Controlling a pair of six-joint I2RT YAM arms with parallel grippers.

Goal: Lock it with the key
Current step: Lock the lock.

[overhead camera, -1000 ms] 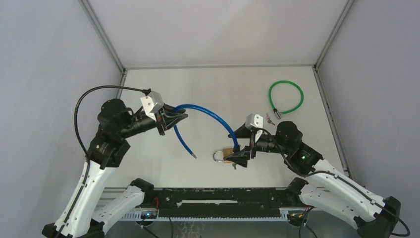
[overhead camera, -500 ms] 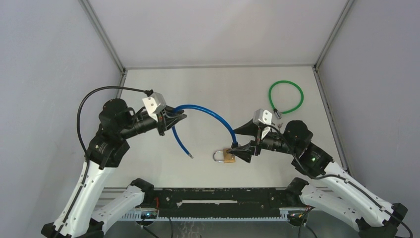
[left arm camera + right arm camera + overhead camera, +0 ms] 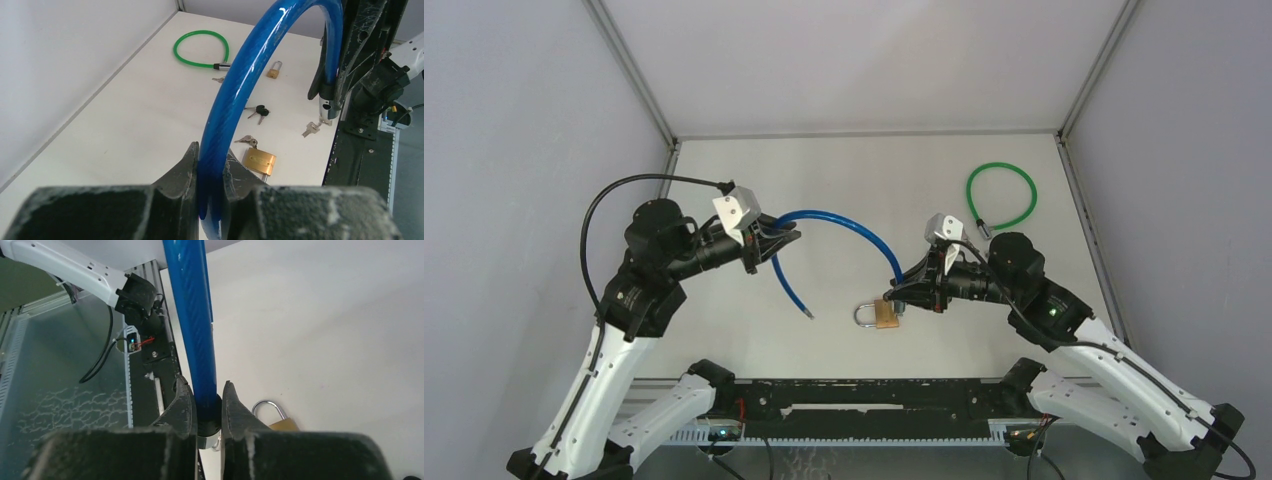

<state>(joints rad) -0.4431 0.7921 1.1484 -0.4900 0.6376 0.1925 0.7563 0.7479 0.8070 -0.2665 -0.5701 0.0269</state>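
Observation:
A blue cable lock (image 3: 844,222) arches above the table between both arms. My left gripper (image 3: 786,238) is shut on one part of it, the cable (image 3: 240,85) pinched between the fingers (image 3: 187,165). The pin end (image 3: 812,314) hangs free near the table. My right gripper (image 3: 902,292) is shut on the cable (image 3: 192,315) just above its black lock head (image 3: 327,100). Loose keys (image 3: 247,140) lie on the table beside a brass padlock (image 3: 879,314); neither gripper holds a key.
A green cable lock (image 3: 1001,195) lies coiled at the back right. More keys (image 3: 258,111) and a small padlock (image 3: 273,71) lie between it and the brass padlock (image 3: 284,426). Walls enclose the table on three sides.
My right gripper was open at the blue cable's lock-head end and has closed on it. The left arm has not moved.

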